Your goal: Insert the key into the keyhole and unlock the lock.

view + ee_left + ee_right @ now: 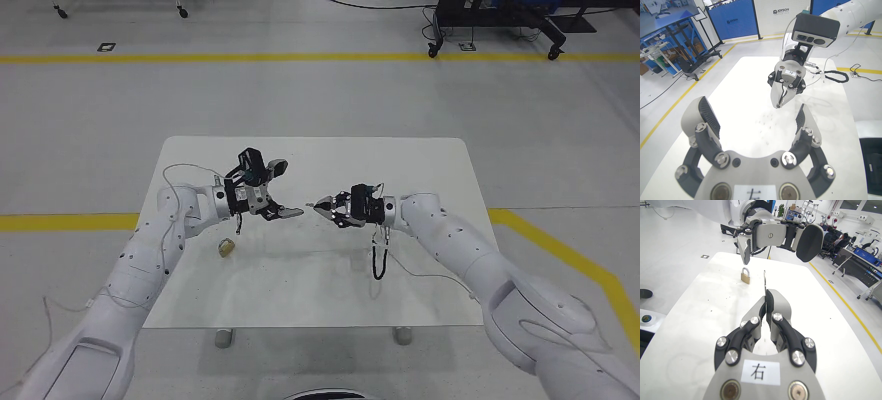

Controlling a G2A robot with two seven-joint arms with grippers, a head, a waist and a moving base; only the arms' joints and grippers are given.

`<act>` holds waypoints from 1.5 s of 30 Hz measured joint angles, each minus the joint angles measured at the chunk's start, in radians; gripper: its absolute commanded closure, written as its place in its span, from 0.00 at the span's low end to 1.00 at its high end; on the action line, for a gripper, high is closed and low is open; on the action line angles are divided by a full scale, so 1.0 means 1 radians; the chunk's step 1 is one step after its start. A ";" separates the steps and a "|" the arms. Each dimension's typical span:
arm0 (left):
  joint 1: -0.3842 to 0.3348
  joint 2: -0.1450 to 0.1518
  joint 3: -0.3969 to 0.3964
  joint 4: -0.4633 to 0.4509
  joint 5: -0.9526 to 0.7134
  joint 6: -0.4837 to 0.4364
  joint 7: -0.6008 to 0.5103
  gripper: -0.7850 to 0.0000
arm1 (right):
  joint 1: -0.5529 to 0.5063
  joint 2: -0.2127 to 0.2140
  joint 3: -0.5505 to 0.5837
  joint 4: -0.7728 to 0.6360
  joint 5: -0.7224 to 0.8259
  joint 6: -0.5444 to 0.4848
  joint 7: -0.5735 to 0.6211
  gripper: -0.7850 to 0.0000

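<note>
A small brass padlock (745, 276) with a silver shackle lies on the white table (420, 160), at its left side (228, 248). My right gripper (765, 298) is shut on a thin metal key (764, 280) that sticks out past its fingertips, held above the table's middle (322, 206). My left gripper (753, 113) (290, 212) hangs open with nothing between its ribbed pads, a short way from the key and above the padlock. In the left wrist view the right gripper (779, 106) faces it with the key edge-on.
A black cable loop (378, 262) hangs from the right arm over the table. The table's near edge is bare. A yellow floor line (300, 57) runs behind the table.
</note>
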 measured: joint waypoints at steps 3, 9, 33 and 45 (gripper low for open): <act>0.004 0.000 -0.001 -0.003 -0.004 0.000 0.004 0.00 | -0.009 0.002 0.007 -0.010 0.016 0.001 -0.001 1.00; 0.045 0.049 0.048 -0.020 -0.076 0.000 0.176 0.14 | -0.056 0.034 0.072 -0.008 0.129 0.013 -0.011 1.00; 0.012 0.071 0.147 -0.019 -0.104 0.000 0.280 0.00 | -0.095 0.054 0.093 -0.061 0.188 -0.001 0.000 1.00; 0.028 0.070 0.148 -0.033 -0.102 0.024 0.252 0.00 | -0.118 0.062 0.115 -0.115 0.247 -0.010 0.024 1.00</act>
